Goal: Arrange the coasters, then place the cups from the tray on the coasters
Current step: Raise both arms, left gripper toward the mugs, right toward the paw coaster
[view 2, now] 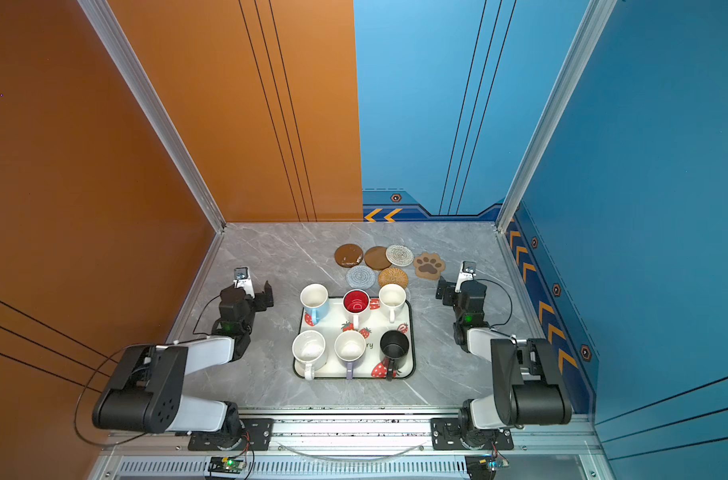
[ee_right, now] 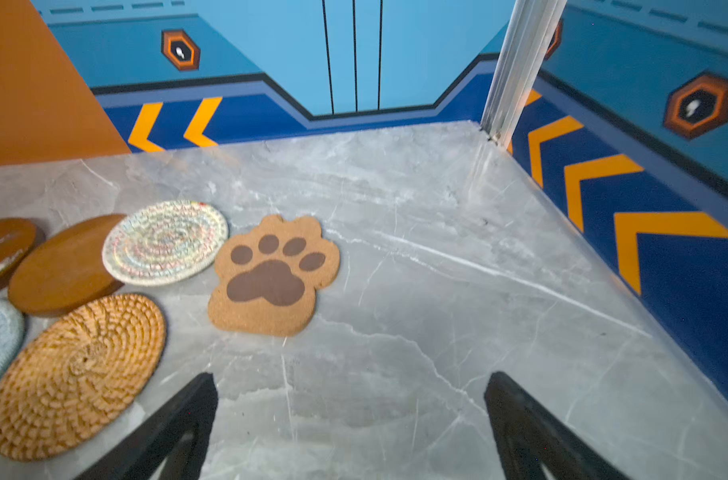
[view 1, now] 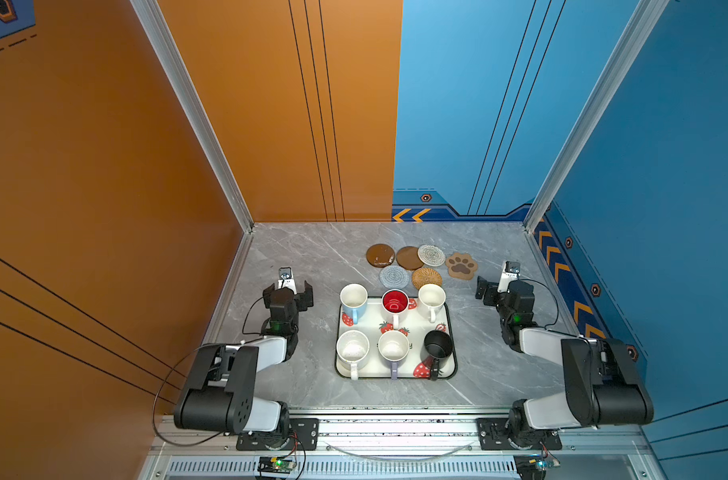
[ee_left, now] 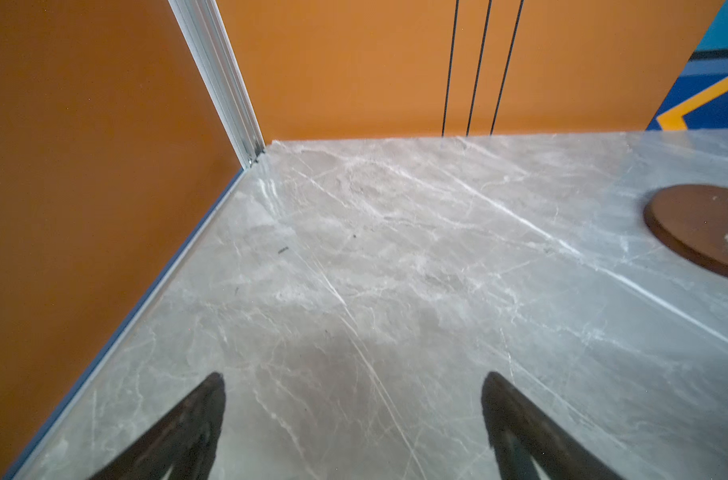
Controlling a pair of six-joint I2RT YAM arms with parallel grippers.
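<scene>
Note that your two arms match: left arm (view 1: pixel 225 386) and right arm (view 1: pixel 594 382) each show black joint housings joined by white link shells, a green light (view 1: pixel 275 325) at the wrist, and a thin black cable (view 1: pixel 162 386) looping off to the side. Each base sits on a black plate (view 1: pixel 306 432) with silver screws (view 1: pixel 313 434). The left gripper (view 1: pixel 287 291) and right gripper (view 1: pixel 493 286) carry black tapered fingers (ee_left: pixel 196 428) and a white-bracketed camera (view 1: pixel 285 274).
</scene>
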